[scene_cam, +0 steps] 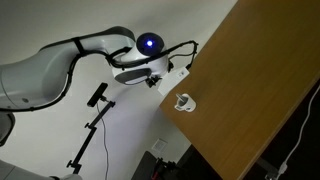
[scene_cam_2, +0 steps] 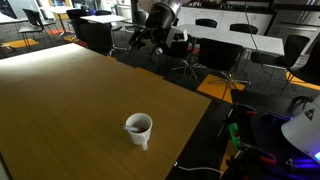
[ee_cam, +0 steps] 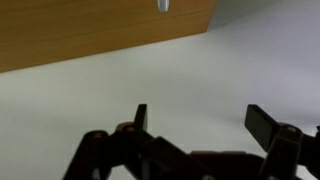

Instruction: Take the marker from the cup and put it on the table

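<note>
So the small white mug with a loop handle [scene_cam_2: 139, 129] is standing upright on the big plain brown wooden surface [scene_cam_2: 70, 90], pretty close to one edge. Can make out the thin marker. The mug's inside has the marker resting in it. The white robot arm [scene_cam: 100, 45] is off beyond the surface's edge, well apart from the mug. In the wrist view the gripper [ee_cam: 205, 125] has its fingers spread apart — nothing between them, just pale background.
</note>
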